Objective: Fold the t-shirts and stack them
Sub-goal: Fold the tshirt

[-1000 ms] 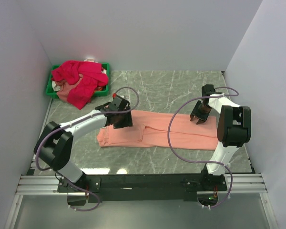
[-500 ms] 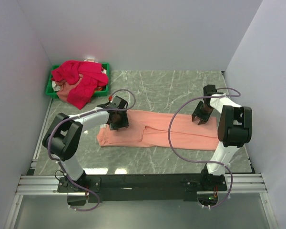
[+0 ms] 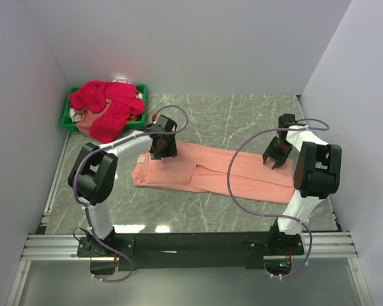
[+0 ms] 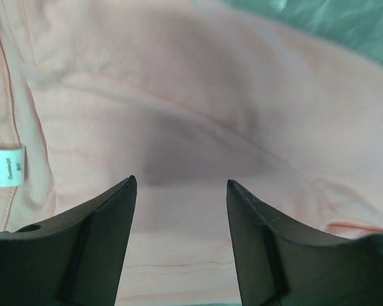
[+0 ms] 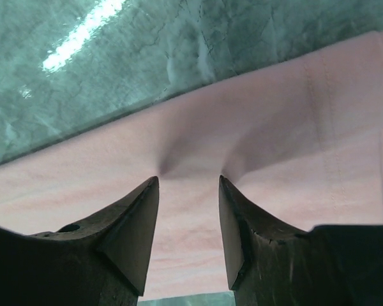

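Matt soft cloth salmon t-shirt (image 3: 210,175), glossy marble-look table (image 3: 230,118), green plastic bin (image 3: 69,115), matt dark fingers (image 4: 96,242)

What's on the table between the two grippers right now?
Only the salmon-peach t-shirt, folded into a long band. In the top view it runs unbroken from the left gripper to the right gripper, with nothing lying on it.

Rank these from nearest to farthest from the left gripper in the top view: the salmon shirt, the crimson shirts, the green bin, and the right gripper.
1. Salmon shirt: directly under the left gripper.
2. Crimson shirts: heaped to its far left.
3. Green bin: beneath that heap, in the far-left corner.
4. Right gripper: across the table at the shirt's other end.
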